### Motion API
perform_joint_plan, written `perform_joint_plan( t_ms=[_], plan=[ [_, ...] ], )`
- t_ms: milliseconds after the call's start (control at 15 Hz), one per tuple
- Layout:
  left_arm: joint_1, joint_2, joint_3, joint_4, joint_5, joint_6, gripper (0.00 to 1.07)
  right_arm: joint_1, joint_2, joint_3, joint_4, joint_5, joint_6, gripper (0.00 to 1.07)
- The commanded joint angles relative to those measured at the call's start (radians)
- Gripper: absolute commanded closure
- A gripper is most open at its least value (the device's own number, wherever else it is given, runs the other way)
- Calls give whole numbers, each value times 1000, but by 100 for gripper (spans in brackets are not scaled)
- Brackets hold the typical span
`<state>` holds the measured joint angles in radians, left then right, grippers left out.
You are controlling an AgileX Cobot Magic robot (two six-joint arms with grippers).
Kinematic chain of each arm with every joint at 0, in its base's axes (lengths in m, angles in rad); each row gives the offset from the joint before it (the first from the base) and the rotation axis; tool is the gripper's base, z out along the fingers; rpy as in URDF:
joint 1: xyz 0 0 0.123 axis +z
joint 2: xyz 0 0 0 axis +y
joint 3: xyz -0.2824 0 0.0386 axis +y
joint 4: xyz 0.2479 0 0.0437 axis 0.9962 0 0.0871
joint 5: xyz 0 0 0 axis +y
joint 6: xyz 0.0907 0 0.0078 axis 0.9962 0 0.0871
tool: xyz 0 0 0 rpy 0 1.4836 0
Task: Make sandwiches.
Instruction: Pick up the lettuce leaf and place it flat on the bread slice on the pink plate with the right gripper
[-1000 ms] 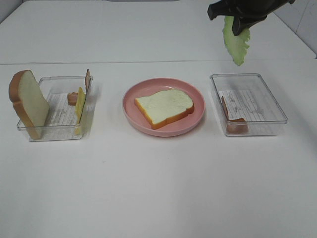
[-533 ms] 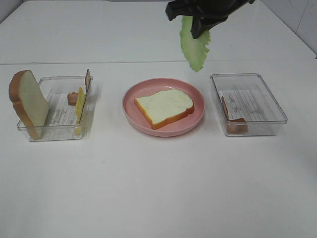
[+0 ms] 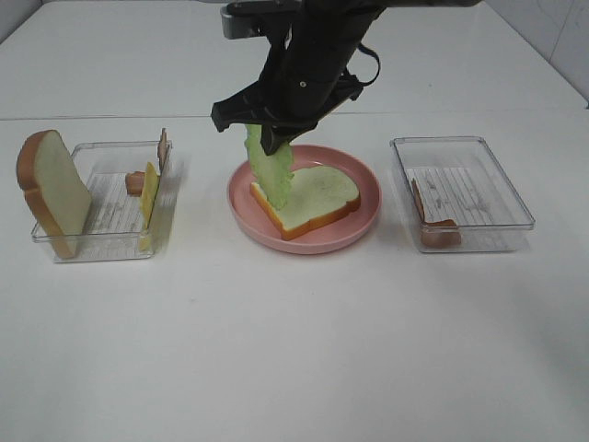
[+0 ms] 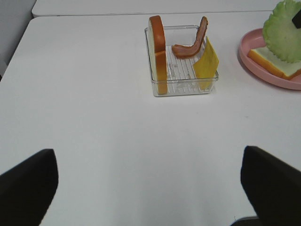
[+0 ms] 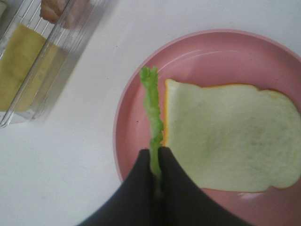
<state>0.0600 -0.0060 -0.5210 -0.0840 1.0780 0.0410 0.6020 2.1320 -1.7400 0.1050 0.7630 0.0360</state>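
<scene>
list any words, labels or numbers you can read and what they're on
None readable.
Grey streaks on the floors of the left tray and right tray are too blurred to tell whether they are print.
The pink plate, toast and lettuce show no writing.

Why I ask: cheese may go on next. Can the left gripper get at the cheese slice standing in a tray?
Probably yes: the left gripper is open, only table lies between it and the tray, and the cheese slice stands on edge, free above.
</scene>
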Motion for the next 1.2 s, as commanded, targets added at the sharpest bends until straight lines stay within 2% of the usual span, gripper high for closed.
perform_joint_plan(
  t_ms=[67, 200, 533, 1000, 1133, 1200],
  plan=[
    [1, -16, 2, -1, -4, -2, 6, -1, 39, 2, 6, -40, -36, 107],
    [1, -16, 2, -1, -4, -2, 6, -1, 59, 2, -38, -63, -36, 107],
    [1, -16, 2, -1, -4, -2, 6, -1, 96, 2, -363, -82, 133, 107],
    [1, -16, 2, -1, -4, -2, 6, -1, 133, 2, -367, -42, 152, 105],
    [1, -16, 2, -1, -4, -2, 6, -1, 133, 2, -367, -40, 147, 60],
    [1, -16, 2, -1, -4, -2, 6, -1, 132, 2, -375, -40, 147, 31]
  ],
)
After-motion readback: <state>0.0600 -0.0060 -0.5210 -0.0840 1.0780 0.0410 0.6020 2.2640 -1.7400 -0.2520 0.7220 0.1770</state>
